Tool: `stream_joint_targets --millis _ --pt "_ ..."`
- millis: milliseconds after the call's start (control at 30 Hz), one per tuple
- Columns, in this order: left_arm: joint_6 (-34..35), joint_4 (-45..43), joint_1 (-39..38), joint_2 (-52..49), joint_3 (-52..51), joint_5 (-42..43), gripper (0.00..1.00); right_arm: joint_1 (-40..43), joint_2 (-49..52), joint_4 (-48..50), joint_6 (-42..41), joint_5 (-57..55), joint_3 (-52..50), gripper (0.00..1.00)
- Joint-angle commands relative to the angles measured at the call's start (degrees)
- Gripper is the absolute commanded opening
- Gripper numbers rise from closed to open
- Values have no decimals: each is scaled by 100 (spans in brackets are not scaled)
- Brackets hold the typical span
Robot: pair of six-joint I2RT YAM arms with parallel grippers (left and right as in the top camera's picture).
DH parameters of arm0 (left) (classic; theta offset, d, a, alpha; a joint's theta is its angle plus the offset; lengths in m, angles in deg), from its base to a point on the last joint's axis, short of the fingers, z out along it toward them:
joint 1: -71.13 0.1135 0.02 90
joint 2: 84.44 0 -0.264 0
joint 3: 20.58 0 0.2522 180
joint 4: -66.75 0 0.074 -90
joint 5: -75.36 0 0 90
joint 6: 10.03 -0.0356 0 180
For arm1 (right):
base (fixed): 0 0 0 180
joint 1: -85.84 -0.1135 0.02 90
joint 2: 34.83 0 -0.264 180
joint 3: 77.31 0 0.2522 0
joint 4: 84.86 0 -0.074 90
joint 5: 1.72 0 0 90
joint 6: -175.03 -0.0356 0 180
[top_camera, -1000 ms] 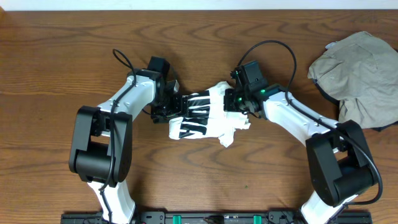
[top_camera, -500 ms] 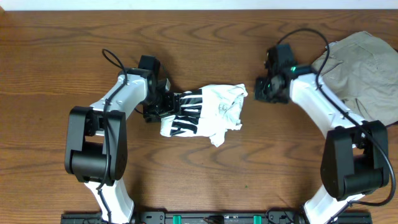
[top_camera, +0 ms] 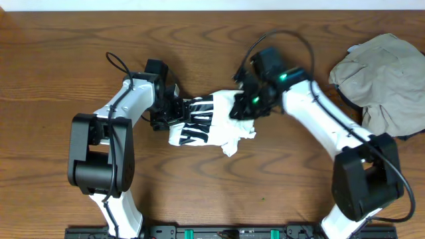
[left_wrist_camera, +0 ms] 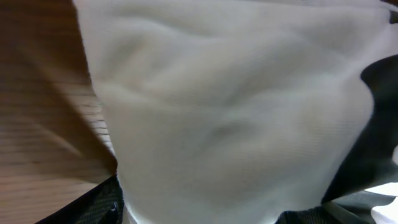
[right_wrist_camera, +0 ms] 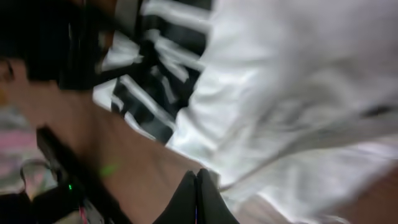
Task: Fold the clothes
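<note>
White T-shirt (top_camera: 206, 126), black lettering: crumpled on the desk (top_camera: 66, 53) between both arms. Judged light, limp and prone to bunching; best taken by hem or shoulder edges. Left fingers (left_wrist_camera: 93, 208) spread wide around bunched cloth, grip uncertain. Right fingers (right_wrist_camera: 189, 193) pressed together at its opposite end.

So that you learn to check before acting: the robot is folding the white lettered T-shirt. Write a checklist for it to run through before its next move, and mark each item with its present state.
1. T-shirt lies flat for folding: not ok, it is bunched and crumpled.
2. Left hand at the T-shirt's left edge: ok, fingers wide with white cloth between them.
3. Left hand's hold is firm: cannot tell.
4. Right hand over the T-shirt's right side: ok, it is shut.
5. Right hand has cloth pinched: cannot tell.
6. Grey shirt out of the way: ok, it lies apart at the right end of the table.
</note>
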Motion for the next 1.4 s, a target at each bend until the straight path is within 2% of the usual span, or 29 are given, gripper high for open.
stream_joint_targets --millis 0,167,433,500,600,700,933,1100,1267,1300,1333,1367 --pt "-52 44 170 -151 -46 -343 76 -293 -11 404 -310 262 -455 1" --pt "-55 127 219 -151 -46 -330 76 -551 -11 1014 -627 249 -929 2" --pt "-55 122 219 -151 -46 -332 76 -540 46 1014 -693 -693 -1300 8" --pt "-55 120 219 -151 -46 -332 76 -483 125 988 -691 -896 -1362 6" --pt "-55 125 234 -151 -46 -332 76 -387 212 831 -695 -1447 -1362 1" --pt "-57 127 282 -151 -46 -332 76 -199 212 629 -866 -2114 -1357 1" --pt "-101 166 494 -151 -46 -332 76 498 208 -87 -772 -2455 -901 1" --pt "-170 234 560 -151 -46 -332 76 708 114 -885 -516 -1915 -144 1" --pt "-168 229 560 -151 -46 -332 76 278 -13 -369 114 -125 57 2" --pt "-168 232 560 -151 -46 -332 76 133 -9 -205 101 -131 55 5" --pt "-168 232 560 -151 -46 -332 76 2 11 -76 83 -232 55 12" --pt "-166 232 560 -151 -46 -332 76 -149 28 50 81 -341 55 30"
